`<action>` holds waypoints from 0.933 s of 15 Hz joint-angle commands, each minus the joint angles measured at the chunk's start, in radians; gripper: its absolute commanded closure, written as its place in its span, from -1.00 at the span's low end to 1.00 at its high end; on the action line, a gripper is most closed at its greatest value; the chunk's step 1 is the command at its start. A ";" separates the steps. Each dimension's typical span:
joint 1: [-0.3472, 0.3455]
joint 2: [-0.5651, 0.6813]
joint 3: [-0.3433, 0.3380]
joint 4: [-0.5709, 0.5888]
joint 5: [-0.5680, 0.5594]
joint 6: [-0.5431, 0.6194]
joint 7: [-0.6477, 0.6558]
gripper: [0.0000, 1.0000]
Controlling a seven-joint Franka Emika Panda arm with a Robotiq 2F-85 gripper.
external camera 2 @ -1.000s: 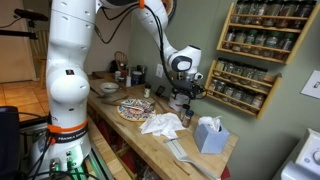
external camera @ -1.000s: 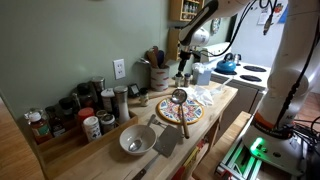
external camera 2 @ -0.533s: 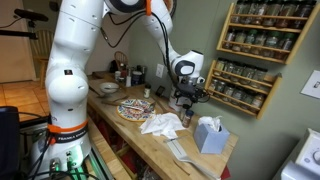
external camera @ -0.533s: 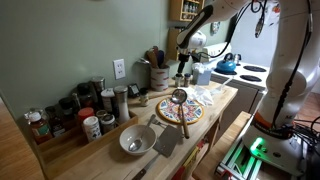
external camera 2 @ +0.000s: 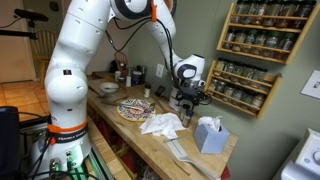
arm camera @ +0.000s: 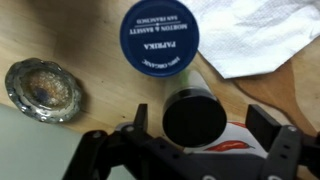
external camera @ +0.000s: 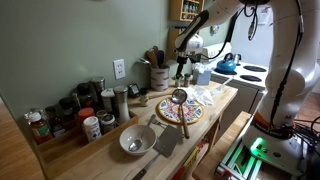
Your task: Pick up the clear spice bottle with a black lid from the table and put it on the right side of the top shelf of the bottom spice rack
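In the wrist view a small clear spice bottle with a black lid (arm camera: 195, 115) stands on the light-wood table (arm camera: 60, 30), directly between my two fingers. My gripper (arm camera: 200, 122) is open, with a gap on each side of the lid. In both exterior views the gripper (external camera: 183, 64) (external camera 2: 188, 97) hangs low over the back of the table, and small spice bottles can be seen just beneath it. The bottom spice rack (external camera 2: 245, 88) hangs on the wall behind, its top shelf (external camera 2: 250, 68) lined with dark-lidded jars.
A blue-lidded paprika jar (arm camera: 159, 37) stands just beyond the bottle. A glass dish (arm camera: 43, 88) lies at the left and a white paper towel (arm camera: 260, 35) at the right. A utensil crock (external camera: 157, 75), a patterned plate (external camera: 180, 111), a tissue box (external camera 2: 209, 134) and the upper rack (external camera 2: 262, 28) are nearby.
The arm has shifted slightly toward the wall end of the table, with the gripper staying low. Nothing else has moved.
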 commanded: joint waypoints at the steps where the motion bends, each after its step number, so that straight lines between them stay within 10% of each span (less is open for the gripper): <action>1: -0.024 0.038 0.027 0.032 -0.023 0.001 -0.006 -0.94; 9: -0.014 0.068 0.015 0.055 -0.144 -0.029 0.028 0.39; 14: -0.070 -0.032 0.050 0.020 -0.048 -0.075 -0.028 0.43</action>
